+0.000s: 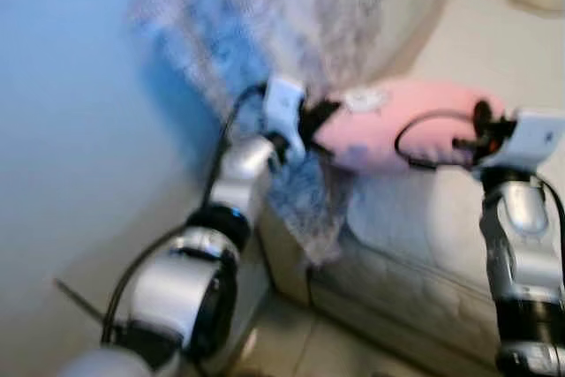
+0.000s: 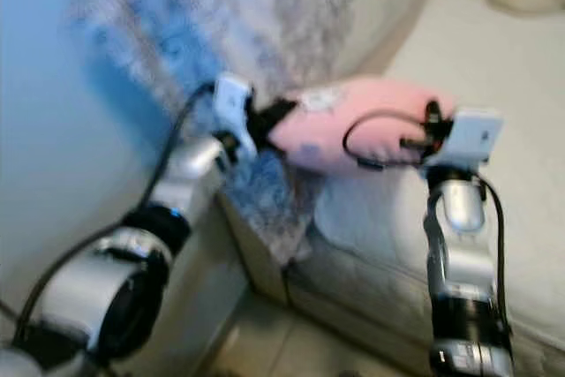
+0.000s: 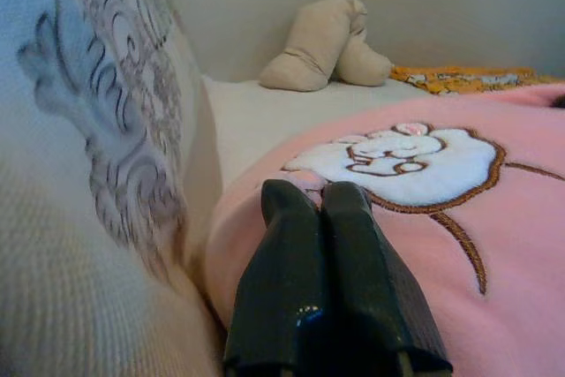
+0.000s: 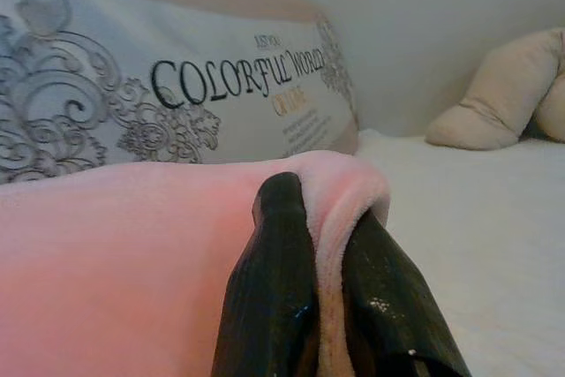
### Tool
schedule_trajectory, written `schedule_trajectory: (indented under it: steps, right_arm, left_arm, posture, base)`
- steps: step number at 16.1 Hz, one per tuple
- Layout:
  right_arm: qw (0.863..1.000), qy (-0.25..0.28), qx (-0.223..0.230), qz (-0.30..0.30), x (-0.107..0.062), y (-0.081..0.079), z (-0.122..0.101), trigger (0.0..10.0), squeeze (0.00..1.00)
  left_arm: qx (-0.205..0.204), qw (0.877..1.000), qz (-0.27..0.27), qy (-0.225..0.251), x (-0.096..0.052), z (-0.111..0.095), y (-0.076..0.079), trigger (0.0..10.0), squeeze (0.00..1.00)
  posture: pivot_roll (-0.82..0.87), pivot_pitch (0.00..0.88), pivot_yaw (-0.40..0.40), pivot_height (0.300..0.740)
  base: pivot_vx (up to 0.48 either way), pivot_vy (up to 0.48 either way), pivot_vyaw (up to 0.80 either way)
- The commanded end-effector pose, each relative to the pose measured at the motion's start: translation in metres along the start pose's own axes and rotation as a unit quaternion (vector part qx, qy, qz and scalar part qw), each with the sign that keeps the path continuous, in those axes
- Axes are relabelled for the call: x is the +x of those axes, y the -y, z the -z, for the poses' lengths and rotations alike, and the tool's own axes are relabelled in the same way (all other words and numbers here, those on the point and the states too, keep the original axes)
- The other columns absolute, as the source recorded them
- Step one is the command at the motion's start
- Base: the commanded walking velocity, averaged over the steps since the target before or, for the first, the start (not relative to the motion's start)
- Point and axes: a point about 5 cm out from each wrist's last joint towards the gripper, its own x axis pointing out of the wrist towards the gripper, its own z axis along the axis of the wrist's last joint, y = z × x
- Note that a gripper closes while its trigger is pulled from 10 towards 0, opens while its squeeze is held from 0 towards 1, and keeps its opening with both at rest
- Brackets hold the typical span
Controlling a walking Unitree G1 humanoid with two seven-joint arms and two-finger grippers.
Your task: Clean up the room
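Black fingers [image 4: 291, 289] of right gripper [image 4: 328, 218] clamped on a fold of pink cushion [image 1: 397, 121] held over the bed [image 1: 424, 245], left gripper [image 3: 318, 196] closed at its embroidered sheep patch [image 3: 397, 156], lettered pillow [image 4: 177, 103] behind, beige plush [image 3: 322, 46] seen at the wall.

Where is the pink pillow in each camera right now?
Left eye: pink pillow centre-right, between both grippers.
Right eye: centre.
Left wrist: lower right, under shut fingers.
Right wrist: lower left, edge pinched.
Shared landmark: patterned cushion.
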Motion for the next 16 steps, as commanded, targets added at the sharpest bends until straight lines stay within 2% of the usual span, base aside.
schedule_trajectory:
  steps: [1, 3, 5, 7, 8, 12, 16]
  right_arm:
    - [1.000, 0.022, -0.002, 0.009, 0.002, 0.003, -0.010, 10.0, 0.00]
    - [1.000, 0.026, -0.004, 0.008, 0.003, 0.004, -0.012, 10.0, 0.00]
    - [0.999, 0.035, -0.008, 0.009, 0.007, 0.007, -0.019, 10.0, 0.00]
    - [0.999, 0.035, -0.015, 0.013, 0.008, 0.009, -0.020, 10.0, 0.00]
    - [0.999, 0.026, -0.015, 0.013, 0.007, 0.009, -0.018, 10.0, 0.00]
    - [1.000, 0.006, -0.007, 0.005, -0.001, 0.003, -0.005, 10.0, 0.00]
    - [1.000, -0.009, -0.005, -0.011, -0.002, -0.001, 0.001, 10.0, 0.00]
  left_arm:
    - [0.008, 1.000, -0.015, 0.001, -0.005, 0.000, -0.007, 0.0, 0.00]
    - [0.011, 1.000, -0.014, 0.008, 0.000, -0.003, -0.002, 0.0, 0.00]
    - [0.012, 0.999, 0.006, 0.032, 0.012, -0.016, 0.012, 0.0, 0.00]
    - [0.016, 0.999, 0.014, 0.035, 0.015, -0.018, 0.015, 0.0, 0.00]
    - [0.017, 0.999, 0.016, 0.036, 0.015, -0.018, 0.017, 0.0, 0.00]
    - [0.009, 1.000, 0.009, 0.018, 0.011, -0.007, 0.016, 0.0, 0.00]
    - [0.016, 1.000, -0.024, 0.008, 0.008, -0.003, 0.010, 0.0, 0.00]
  posture:
    - [-0.16, 0.000, 0.096, 0.727]
    - [-0.15, 0.000, 0.092, 0.727]
    - [-0.15, 0.000, 0.087, 0.727]
    - [-0.15, 0.000, 0.089, 0.727]
    - [-0.16, 0.000, 0.091, 0.727]
    - [-0.16, 0.000, 0.097, 0.727]
    - [-0.16, 0.000, 0.089, 0.727]
  base:
    - [0.000, 0.000, 0.00]
    - [0.000, 0.000, 0.00]
    - [0.000, 0.000, 0.00]
    - [0.000, 0.000, 0.00]
    - [0.000, 0.000, -0.80]
    - [0.000, 0.000, -0.77]
    - [0.000, 0.000, 0.00]
